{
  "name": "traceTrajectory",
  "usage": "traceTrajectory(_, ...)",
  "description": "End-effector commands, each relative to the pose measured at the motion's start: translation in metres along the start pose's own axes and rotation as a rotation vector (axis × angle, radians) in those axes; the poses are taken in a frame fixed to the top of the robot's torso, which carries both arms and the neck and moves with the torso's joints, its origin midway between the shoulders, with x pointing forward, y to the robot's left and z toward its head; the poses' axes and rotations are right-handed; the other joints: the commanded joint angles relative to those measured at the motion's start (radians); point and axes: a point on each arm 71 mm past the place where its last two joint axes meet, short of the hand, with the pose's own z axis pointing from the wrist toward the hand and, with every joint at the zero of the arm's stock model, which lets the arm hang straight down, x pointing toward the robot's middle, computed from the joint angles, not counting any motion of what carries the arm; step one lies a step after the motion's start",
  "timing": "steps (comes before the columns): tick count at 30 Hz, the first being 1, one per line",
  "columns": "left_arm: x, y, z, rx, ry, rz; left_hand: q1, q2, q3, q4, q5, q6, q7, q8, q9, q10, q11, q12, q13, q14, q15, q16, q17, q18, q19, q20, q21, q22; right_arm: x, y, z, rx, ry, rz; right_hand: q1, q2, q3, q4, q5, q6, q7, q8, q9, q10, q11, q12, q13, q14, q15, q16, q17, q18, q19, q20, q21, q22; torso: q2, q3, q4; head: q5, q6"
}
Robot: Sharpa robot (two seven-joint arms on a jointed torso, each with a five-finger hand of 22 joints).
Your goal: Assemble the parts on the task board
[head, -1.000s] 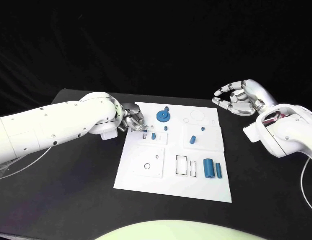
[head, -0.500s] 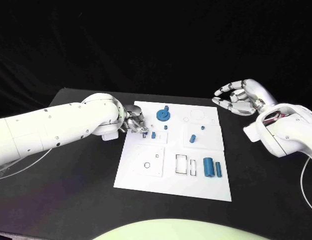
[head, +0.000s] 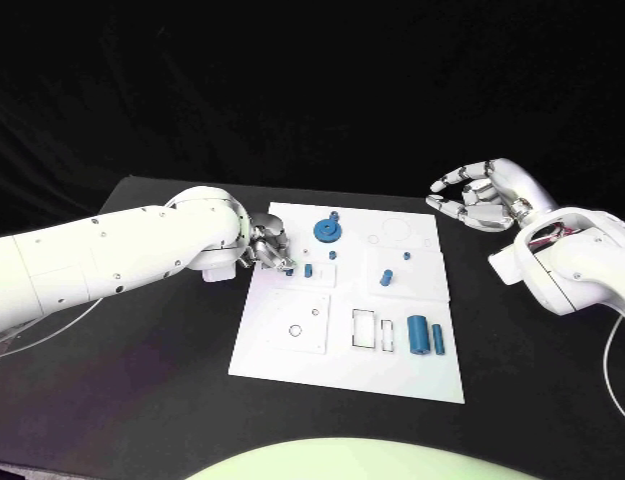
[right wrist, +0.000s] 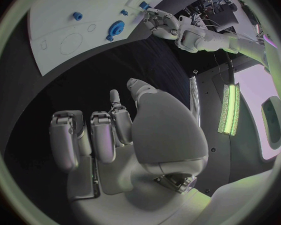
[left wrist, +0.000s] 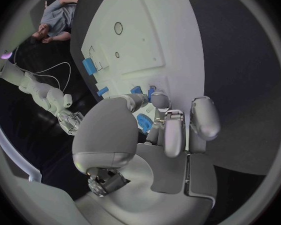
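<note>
Blue plastic against a white board [head: 399, 355]: that is all I have to steer by; the parts are small, hard-looking pieces, and I judge them light, stiff and smooth enough to slip from metal fingertips. My left hand [head: 268, 241] sits at the board's far-left edge with its fingers curled down over a short blue peg [head: 308, 270]; in the left wrist view the fingertips [left wrist: 160, 101] crowd round small blue pieces [left wrist: 136, 90], but I cannot tell whether anything is actually pinched. Just beyond that hand lies the gear [head: 328, 234], a flat toothed disc with a raised hub; I would take it by the rim, not the hub. Further off, toward the right arm, stand another stubby peg [head: 386, 279] and a tiny one [head: 404, 256]; nearer my body lie two long cylinders [head: 417, 335], side by side next to outlined rectangular slots [head: 363, 329]; those should roll if nudged, so I judge a grip across the middle is safest. The board looks matte and rigid, with shallow circles and recesses cut in it. My right hand [head: 478, 196] hangs off the board's far-right corner, well apart from every part; its fingers are curled loosely inward, thumb toward fingertips, and it holds nothing; the right wrist view shows the palm [right wrist: 159, 130] bare.
</note>
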Motion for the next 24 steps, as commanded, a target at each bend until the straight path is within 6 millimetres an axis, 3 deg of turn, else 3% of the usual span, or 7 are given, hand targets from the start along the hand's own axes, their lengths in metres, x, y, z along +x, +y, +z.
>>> traceTrajectory(1, 0.0019, -0.0003, 0.0005, -0.017, 0.022, 0.026, -0.003, 0.003, 0.138, -0.131, 0.006, 0.015, -0.014, 0.005, -0.001, 0.007, -0.002, 0.004, 0.001, 0.090, -0.007, 0.004, 0.201, 0.003, 0.006, -0.001, 0.007, 0.001, 0.0013, 0.0005, -0.0003, -0.005, 0.013, -0.002, -0.011, -0.003, 0.002, 0.001, 0.006, -0.007, -0.002, 0.006, 0.002, 0.000, -0.002, 0.001, 0.073, 0.075, -0.008, -0.007, 0.134, 0.012, 0.063, -0.006, -0.005, 0.223, 0.000, -0.0005, 0.0002, 0.001, -0.001)
traceTrajectory(24, 0.0023, 0.0014, -0.0003, -0.023, 0.022, 0.029, -0.008, -0.001, 0.146, -0.138, 0.006, 0.017, -0.016, 0.008, -0.003, 0.011, -0.004, 0.007, 0.004, 0.091, -0.008, 0.005, 0.204, 0.002, 0.007, -0.002, 0.009, 0.004, 0.0010, -0.0001, -0.0004, -0.004, 0.013, -0.003, -0.014, -0.003, 0.004, 0.003, 0.006, -0.007, -0.002, 0.008, 0.002, -0.001, -0.003, 0.000, 0.072, 0.075, -0.009, -0.007, 0.133, 0.013, 0.062, -0.006, -0.007, 0.222, 0.000, -0.0007, -0.0003, 0.001, -0.001)
